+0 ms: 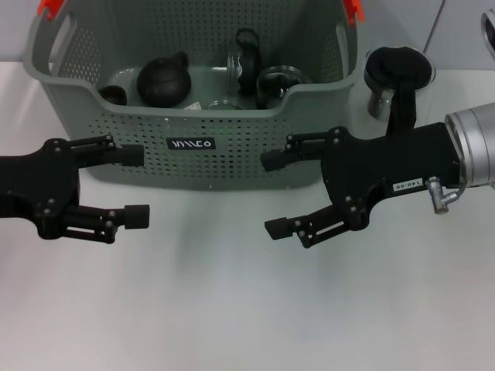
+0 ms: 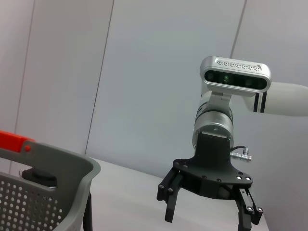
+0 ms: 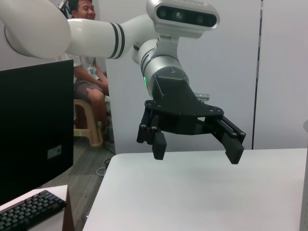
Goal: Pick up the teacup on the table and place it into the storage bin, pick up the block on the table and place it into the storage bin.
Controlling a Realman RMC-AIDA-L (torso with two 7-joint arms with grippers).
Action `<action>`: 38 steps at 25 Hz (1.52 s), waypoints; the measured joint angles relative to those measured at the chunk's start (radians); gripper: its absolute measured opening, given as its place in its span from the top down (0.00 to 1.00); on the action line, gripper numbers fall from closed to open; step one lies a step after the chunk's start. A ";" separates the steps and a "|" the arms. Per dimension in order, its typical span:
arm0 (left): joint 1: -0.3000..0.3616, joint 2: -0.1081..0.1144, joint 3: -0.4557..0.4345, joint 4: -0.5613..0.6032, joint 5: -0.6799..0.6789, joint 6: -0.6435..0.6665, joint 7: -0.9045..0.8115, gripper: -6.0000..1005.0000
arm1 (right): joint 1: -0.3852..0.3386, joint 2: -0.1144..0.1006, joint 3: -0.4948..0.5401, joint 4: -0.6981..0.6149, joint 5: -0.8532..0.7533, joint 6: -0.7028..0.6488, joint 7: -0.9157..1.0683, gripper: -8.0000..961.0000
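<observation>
The storage bin [image 1: 255, 143], grey and perforated, stands at the back of the white table; its corner with an orange clip shows in the left wrist view [image 2: 48, 192]. Inside it lie a round black pot [image 1: 162, 81], a smaller black piece [image 1: 112, 94] and glass cups [image 1: 280, 81]; I cannot tell which is the teacup. No block shows in any view. My left gripper [image 1: 141, 185] hovers open and empty in front of the bin's left side, also seen here [image 3: 196, 154]. My right gripper [image 1: 269, 195] hangs open and empty before the bin's right side, also in the left wrist view [image 2: 207, 220].
A glass jug with a black lid [image 1: 394, 73] stands on the table just right of the bin, behind my right arm. In the right wrist view a black monitor [image 3: 36, 130], a keyboard [image 3: 29, 211] and a seated person [image 3: 86, 72] are beyond the table's edge.
</observation>
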 joint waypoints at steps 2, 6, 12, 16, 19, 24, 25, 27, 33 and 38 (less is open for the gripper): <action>0.000 0.000 0.000 0.000 0.000 0.000 0.000 0.05 | 0.000 0.000 0.000 0.000 0.000 0.000 0.000 0.01; 0.000 0.000 0.000 0.000 0.000 0.000 0.000 0.05 | 0.000 0.000 0.000 0.000 0.000 0.000 0.000 0.01; 0.000 0.000 0.000 0.000 0.000 0.000 0.000 0.05 | 0.000 0.000 0.000 0.000 0.000 0.000 0.000 0.01; 0.000 0.000 0.000 0.000 0.000 0.000 0.000 0.05 | 0.000 0.000 0.000 0.000 0.000 0.000 0.000 0.02; 0.000 0.000 0.000 0.000 0.000 0.000 0.000 0.05 | 0.000 0.000 0.000 0.000 0.000 0.000 0.000 0.02; 0.000 0.000 0.000 0.000 0.000 0.000 0.000 0.05 | 0.000 0.000 0.000 0.000 0.000 0.000 0.000 0.01; 0.000 0.000 0.000 0.000 0.000 0.000 0.000 0.05 | 0.000 0.000 0.000 0.000 0.000 0.000 0.000 0.01; 0.000 0.000 0.000 0.000 0.000 0.000 0.000 0.05 | 0.000 0.000 0.000 0.000 0.000 0.000 0.000 0.01; 0.000 0.000 0.000 0.000 0.000 0.000 0.000 0.05 | 0.000 0.000 0.000 0.000 0.000 0.000 0.000 0.01; 0.000 0.000 0.000 0.000 0.000 0.000 0.000 0.05 | 0.000 0.000 0.000 0.000 0.000 0.000 0.000 0.02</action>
